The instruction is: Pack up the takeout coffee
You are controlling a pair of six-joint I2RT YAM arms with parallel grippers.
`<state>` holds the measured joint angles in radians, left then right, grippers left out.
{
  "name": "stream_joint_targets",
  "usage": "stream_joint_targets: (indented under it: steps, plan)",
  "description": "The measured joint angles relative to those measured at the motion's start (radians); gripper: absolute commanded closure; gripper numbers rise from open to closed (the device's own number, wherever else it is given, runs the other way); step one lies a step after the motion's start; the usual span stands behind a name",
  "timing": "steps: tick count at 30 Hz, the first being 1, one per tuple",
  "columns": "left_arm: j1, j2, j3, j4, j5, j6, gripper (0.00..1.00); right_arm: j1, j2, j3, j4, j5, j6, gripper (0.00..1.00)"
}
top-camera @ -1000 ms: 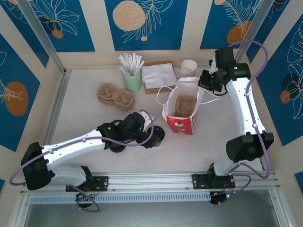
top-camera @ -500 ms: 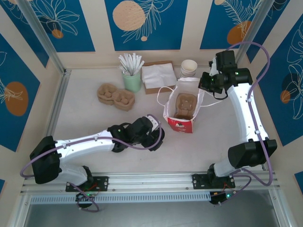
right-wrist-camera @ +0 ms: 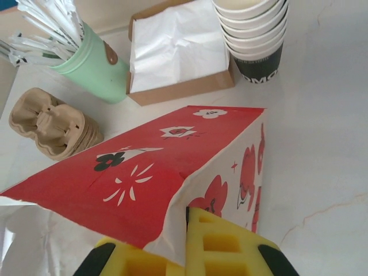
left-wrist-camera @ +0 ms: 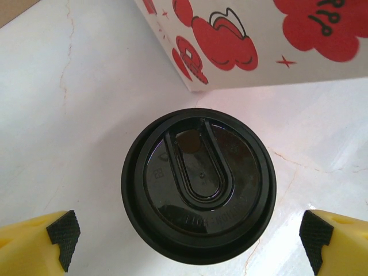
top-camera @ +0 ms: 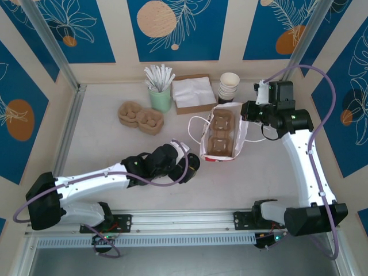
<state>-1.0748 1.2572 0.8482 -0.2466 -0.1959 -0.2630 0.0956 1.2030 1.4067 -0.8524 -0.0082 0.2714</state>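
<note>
The takeout coffee (left-wrist-camera: 198, 185) stands on the white table, its round black lid facing my left wrist camera, just in front of the red-and-white bag (left-wrist-camera: 259, 40). My left gripper (left-wrist-camera: 190, 244) is open, with a yellow finger (left-wrist-camera: 40, 241) at each side of the cup and a gap to the lid. From above, the coffee (top-camera: 194, 163) sits at my left gripper (top-camera: 185, 165), near the bag (top-camera: 218, 155). A cardboard cup carrier (top-camera: 220, 133) lies inside the bag. My right gripper (right-wrist-camera: 187, 230) is shut on the bag (right-wrist-camera: 144, 178) at its rim, also seen from above (top-camera: 247, 112).
A stack of lidless white cups (top-camera: 229, 86) stands behind the bag. A napkin box (top-camera: 192, 92), a green cup of straws (top-camera: 160, 95) and stacked carriers (top-camera: 140, 117) line the back. Metal posts (top-camera: 52, 46) flank the table.
My right gripper has pulled the bag's rim towards the near side, tipping the bag so its opening faces up more. My left gripper has shifted slightly around the coffee.
</note>
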Motion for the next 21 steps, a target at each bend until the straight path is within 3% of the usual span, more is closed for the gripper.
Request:
stream_joint_targets:
  steps: [6, 13, 21]
  plan:
    - [-0.001, -0.005, -0.006, 0.002, 0.0, 0.003, 0.01, 0.0, 0.002, -0.01, 0.0, 0.001, 0.011, 1.0]
    - [-0.002, 0.0, 0.006, -0.008, -0.001, -0.001, 0.01, -0.045, 0.124, 0.085, -0.108, -0.008, 0.096, 1.0]
    - [-0.003, 0.083, 0.086, -0.033, -0.023, -0.028, 0.01, -0.089, 0.187, 0.138, -0.171, -0.026, 0.114, 1.0]
